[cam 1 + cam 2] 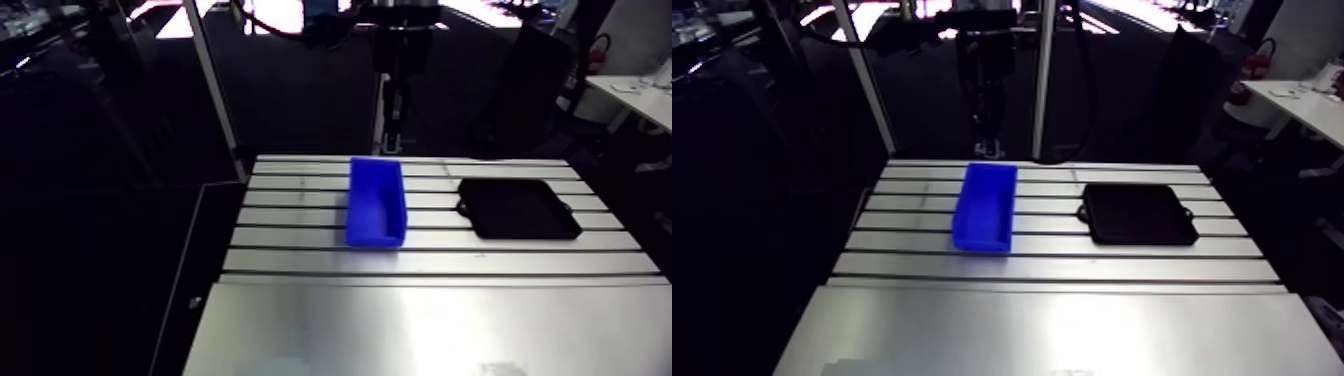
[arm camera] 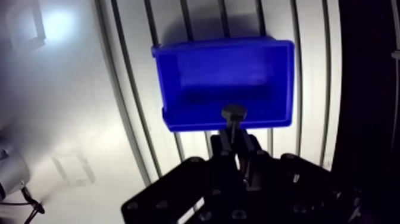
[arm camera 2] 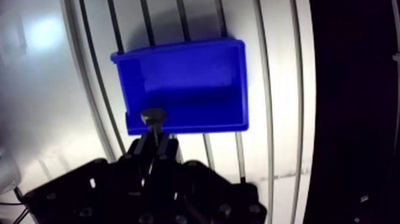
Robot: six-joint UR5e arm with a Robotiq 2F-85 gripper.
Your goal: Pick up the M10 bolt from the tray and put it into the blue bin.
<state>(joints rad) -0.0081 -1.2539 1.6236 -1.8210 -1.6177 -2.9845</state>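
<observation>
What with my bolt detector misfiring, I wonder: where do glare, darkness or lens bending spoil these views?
Arm view: the near table washes out in glare, and the tray is a flat black patch. Wrist view: the table's slots bow into curves, a hotspot glares beside the blue bin, while the bolt and fingers read dark and soft.

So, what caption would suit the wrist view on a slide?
The hand, shut on the bolt, holds it over the nearest wall of the blue bin.

Blue bin (image 1: pixel 375 203) stands apart from black tray (image 1: pixel 518 208).
</observation>
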